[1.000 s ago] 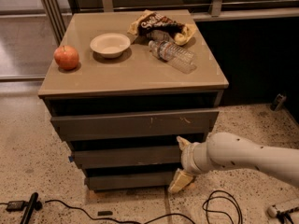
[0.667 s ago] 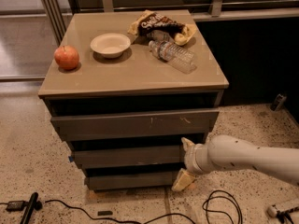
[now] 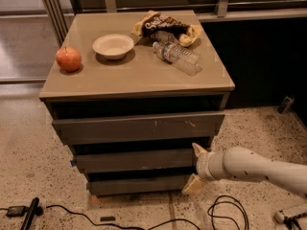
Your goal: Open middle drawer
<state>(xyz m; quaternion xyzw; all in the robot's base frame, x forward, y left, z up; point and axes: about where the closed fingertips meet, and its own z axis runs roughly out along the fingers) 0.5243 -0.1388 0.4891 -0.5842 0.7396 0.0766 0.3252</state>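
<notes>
Grey-brown middle drawer [image 3: 136,160]: plain flat front, second of three.
Pincer [image 3: 195,167]: at the middle drawer's right end, tan fingers [image 3: 198,150] spread wide, gripping nothing.

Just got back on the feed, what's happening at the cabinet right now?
The arm reaches in from the right, with the gripper at the right end of the middle drawer. Its fingers are spread open, one by the drawer's upper corner and one lower down. The drawer's inside is not showing, so it is not yet pulled out. An apple, bowl, bottle and chip bag sit untouched on top.
</notes>
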